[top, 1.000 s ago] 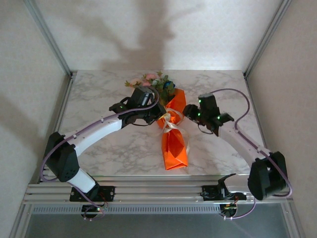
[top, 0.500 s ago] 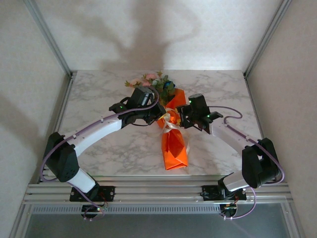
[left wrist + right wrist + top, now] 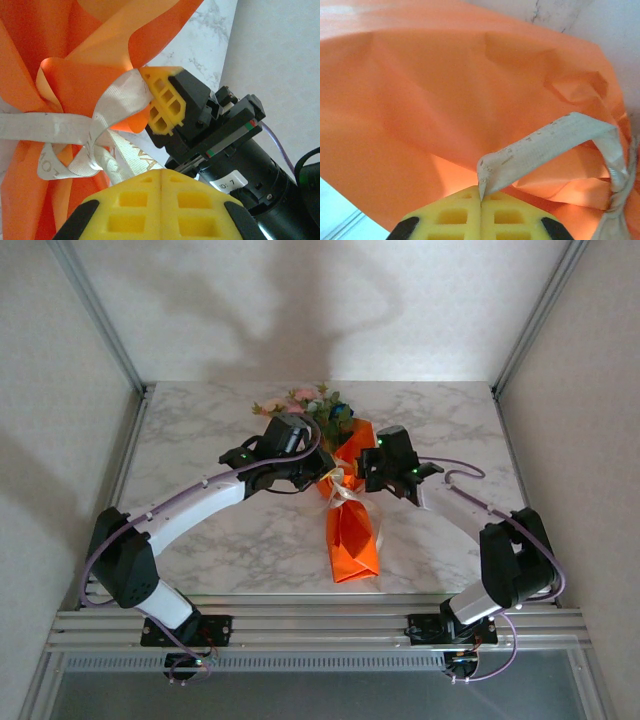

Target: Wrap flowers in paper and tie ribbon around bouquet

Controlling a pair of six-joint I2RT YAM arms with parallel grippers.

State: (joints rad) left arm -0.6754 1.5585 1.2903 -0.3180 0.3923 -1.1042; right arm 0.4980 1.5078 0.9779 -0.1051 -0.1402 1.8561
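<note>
White sticker (image 3: 231, 179) on black wrist housing (image 3: 265, 167) of right arm, in left wrist view: reads "ID: 7" (first letter partly hidden, so less sure). Ribbon (image 3: 60, 127): faint pale-gold lettering printed along strip. Loop at lower left seems to start "LO", rest too blurred to read. In right wrist view, ribbon (image 3: 545, 145) print shows as mere specks, illegible.

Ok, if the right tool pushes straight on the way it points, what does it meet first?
Most likely the orange paper, directly ahead of the right tool, which is shut on the ribbon. The gap looks small, though depth is hard to judge.
</note>
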